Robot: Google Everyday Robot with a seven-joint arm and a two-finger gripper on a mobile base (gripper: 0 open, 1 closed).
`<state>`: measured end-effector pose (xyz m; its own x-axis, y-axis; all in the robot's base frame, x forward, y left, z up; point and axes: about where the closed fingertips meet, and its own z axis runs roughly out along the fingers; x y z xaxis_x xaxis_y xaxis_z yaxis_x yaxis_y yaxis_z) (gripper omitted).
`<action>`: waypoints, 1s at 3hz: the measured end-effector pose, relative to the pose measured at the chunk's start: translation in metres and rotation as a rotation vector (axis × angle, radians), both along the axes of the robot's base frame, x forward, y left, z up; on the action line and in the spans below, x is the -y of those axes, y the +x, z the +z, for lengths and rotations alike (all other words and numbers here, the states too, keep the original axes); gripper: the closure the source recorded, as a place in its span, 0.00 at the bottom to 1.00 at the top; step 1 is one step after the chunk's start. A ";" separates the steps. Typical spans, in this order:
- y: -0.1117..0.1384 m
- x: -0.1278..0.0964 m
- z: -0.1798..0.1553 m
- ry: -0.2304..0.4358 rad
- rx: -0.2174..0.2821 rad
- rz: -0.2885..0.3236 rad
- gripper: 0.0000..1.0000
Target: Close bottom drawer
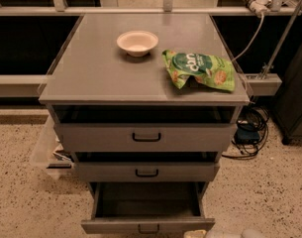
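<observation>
The bottom drawer is grey metal with a slim front and a small black bar handle. It stands pulled far out at the foot of the cabinet, and its inside looks dark and empty. My gripper shows only as a pale tip at the bottom edge of the camera view. It is just right of the handle and close to the drawer front. Most of it is cut off by the frame. The arm behind it is barely in view.
The middle drawer and top drawer are slightly out. A white bowl and a green snack bag lie on the cabinet top. Cables lie on the floor at the right, and a clear plastic bin at the left.
</observation>
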<state>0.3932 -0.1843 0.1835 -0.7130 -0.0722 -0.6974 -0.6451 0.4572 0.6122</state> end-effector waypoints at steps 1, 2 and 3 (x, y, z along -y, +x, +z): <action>0.014 0.004 -0.029 -0.025 -0.008 -0.026 1.00; 0.049 0.008 -0.031 -0.079 0.079 -0.041 1.00; 0.049 0.007 -0.031 -0.079 0.079 -0.041 1.00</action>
<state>0.4423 -0.1918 0.1523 -0.6592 -0.1010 -0.7452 -0.6699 0.5290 0.5209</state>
